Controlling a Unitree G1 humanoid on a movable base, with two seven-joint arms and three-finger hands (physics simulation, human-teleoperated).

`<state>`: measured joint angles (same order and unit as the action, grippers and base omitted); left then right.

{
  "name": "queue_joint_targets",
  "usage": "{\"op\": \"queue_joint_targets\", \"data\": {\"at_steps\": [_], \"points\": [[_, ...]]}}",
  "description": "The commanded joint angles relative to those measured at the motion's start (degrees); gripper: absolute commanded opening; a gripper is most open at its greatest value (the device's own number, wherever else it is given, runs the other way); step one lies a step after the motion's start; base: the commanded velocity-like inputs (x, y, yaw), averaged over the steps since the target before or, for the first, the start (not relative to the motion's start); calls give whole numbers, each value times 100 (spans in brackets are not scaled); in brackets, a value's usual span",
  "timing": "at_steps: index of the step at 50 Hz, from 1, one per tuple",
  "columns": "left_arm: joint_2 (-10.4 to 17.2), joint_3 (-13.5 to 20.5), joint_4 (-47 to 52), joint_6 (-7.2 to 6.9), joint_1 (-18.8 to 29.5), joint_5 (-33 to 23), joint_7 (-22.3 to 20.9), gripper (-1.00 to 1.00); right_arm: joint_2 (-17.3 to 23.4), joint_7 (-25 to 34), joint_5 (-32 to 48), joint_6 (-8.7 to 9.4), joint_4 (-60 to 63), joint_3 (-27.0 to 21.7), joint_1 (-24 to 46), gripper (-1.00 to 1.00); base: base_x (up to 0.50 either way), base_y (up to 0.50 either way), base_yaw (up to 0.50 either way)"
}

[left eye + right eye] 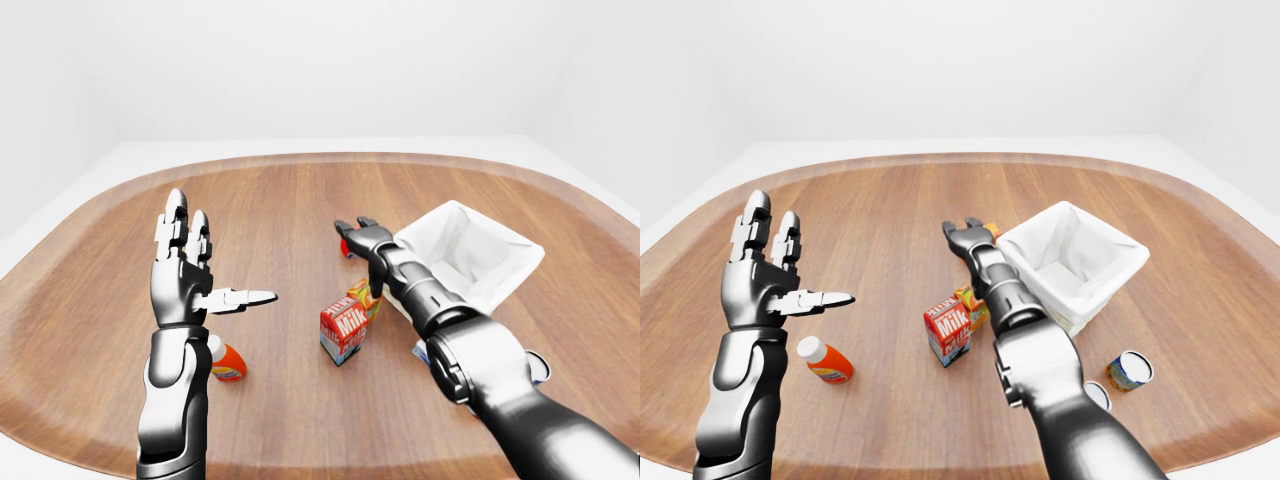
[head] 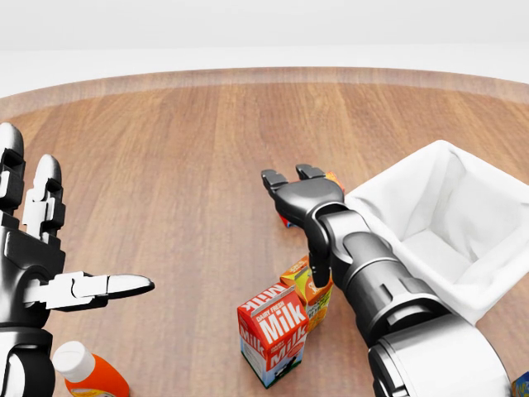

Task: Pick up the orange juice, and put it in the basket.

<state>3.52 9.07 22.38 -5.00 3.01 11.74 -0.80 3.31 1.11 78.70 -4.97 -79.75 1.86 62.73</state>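
The orange juice carton, orange with fruit art, stands mid-frame touching the red "Milk" carton. The right hand hovers open; the left hand is spread wide.

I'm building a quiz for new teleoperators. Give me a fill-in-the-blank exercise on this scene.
1. The basket has a lining coloured ____.
2. The red carton beside the orange juice carton is printed with the word ____.
3. The left hand is raised with its fingers ____.
4. The orange bottle with a white cap lies on its ____.

Missing words: white; Milk; open; side
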Motion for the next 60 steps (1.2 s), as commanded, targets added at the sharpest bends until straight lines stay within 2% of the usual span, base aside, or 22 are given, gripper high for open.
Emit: {"op": "queue_joint_targets", "data": {"at_steps": [1, 60], "points": [[-1, 1, -1, 0, 0, 0, 0, 100, 0, 0, 13, -3, -6, -22, -107, 100, 0, 0, 0], [-1, 0, 0, 0, 0, 0, 1, 100, -76, -53, 25, 13, -30, -52, -500, 100, 0, 0, 0]]}}
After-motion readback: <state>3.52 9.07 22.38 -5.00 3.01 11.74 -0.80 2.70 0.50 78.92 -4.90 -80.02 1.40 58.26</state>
